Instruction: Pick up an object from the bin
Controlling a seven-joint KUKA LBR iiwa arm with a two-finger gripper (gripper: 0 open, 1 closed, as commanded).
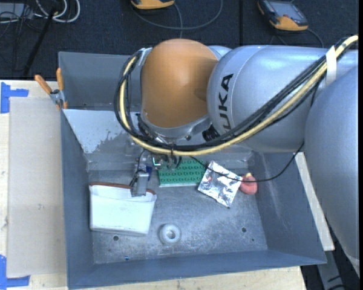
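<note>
White tub (121, 209) lying lengthwise toward lower left of gripper (141, 188), hanging at its upper right rim; unable to tell whether apart or together.

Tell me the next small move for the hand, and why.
Probably ease the hand a little lower onto the brown-edged rim of the white container. It hangs right at that rim, and the green studded plate lies close beside it, so a straight descent seems least likely to snag the plate.
</note>
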